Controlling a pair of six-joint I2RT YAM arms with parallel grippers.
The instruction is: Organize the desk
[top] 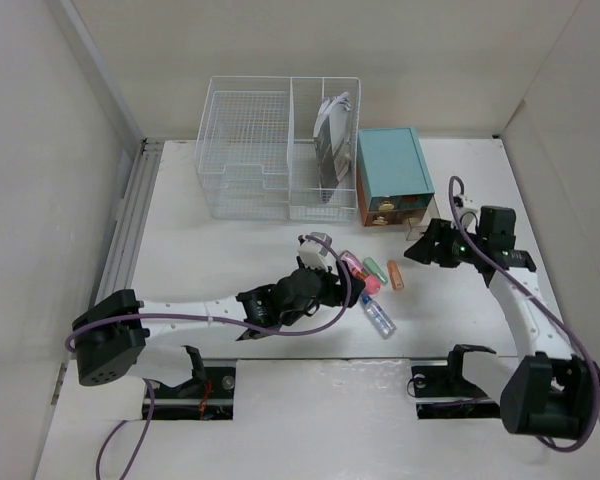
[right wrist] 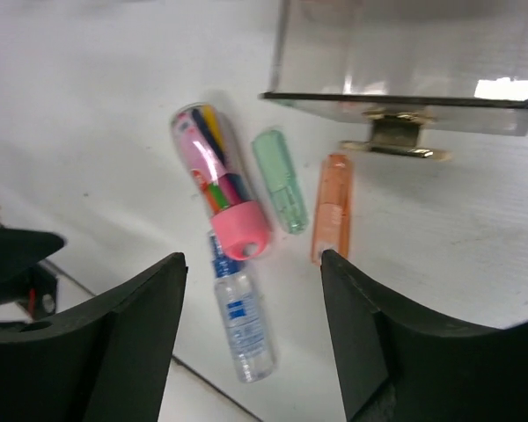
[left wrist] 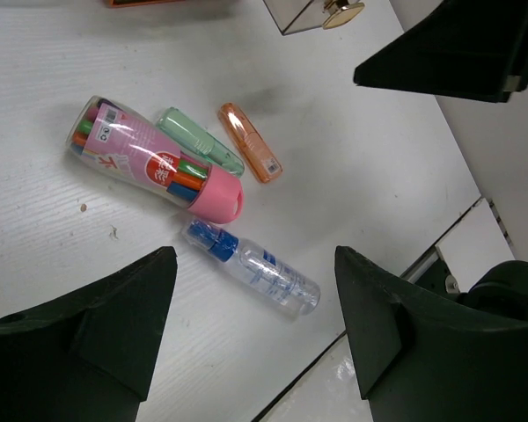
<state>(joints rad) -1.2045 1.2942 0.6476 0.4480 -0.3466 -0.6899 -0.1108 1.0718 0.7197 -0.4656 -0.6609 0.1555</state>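
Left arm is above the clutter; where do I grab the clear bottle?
Take the clear bottle across its mid-body, from straight above: it lies flat, its capped end crowds the pink marker tube, but the body has bare desk on both sides.

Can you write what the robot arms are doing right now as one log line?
left gripper: open, empty, near clear bottle | right gripper: open, empty | desk: marker tube, green highlighter, orange highlighter loose
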